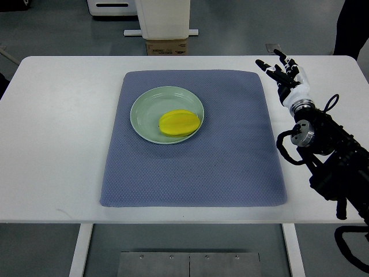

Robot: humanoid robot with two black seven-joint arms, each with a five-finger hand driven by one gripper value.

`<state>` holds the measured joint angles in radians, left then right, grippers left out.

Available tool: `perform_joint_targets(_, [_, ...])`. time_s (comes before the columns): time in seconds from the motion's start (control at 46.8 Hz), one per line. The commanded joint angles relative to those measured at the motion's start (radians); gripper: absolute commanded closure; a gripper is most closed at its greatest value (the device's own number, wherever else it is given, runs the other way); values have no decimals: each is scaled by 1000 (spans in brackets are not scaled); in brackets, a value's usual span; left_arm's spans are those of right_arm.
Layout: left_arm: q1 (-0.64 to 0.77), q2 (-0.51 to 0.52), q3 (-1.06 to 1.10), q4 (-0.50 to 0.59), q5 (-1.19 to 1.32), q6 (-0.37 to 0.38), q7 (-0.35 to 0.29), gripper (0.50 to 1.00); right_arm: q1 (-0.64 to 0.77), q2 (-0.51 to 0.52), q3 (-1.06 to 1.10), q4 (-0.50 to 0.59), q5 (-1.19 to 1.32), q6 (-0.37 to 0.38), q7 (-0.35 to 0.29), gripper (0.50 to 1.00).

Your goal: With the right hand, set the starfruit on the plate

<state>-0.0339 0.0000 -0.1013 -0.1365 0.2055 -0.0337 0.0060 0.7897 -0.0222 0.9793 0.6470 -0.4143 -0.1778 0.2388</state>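
Seeing starfruit [179,123] sat on plate [144,109], rt hand [285,72] fingers splayed, empty, off the mat [190,167]; I judged best just retract w/o clipping anything.

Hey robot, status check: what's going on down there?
Right hand open, empty, off the mat's far right corner. Starfruit resting on plate. Nothing in the way.

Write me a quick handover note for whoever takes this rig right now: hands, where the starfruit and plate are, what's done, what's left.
Right hand: open, fingers spread, holding nothing, over the table's far right, off the blue mat.
Left hand: not in view.
Starfruit: lying on the green plate, toward its near right side.
Plate: on the mat, far centre.
Done: the starfruit is on the plate and released.
Left: apparently nothing but parking the right arm.
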Motion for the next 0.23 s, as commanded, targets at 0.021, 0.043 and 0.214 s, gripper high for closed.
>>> perform_joint_targets(0.021, [0, 0, 0, 0, 0, 0, 0, 500, -4, 5, -2, 2, 0, 0, 1, 500])
perform_joint_targets(0.043, [0, 0, 0, 0, 0, 0, 0, 500, -4, 5, -4, 2, 0, 0, 1, 500])
perform_joint_targets(0.214, [0, 0, 0, 0, 0, 0, 0, 500, -20, 5, -8, 3, 0, 0, 2, 500])
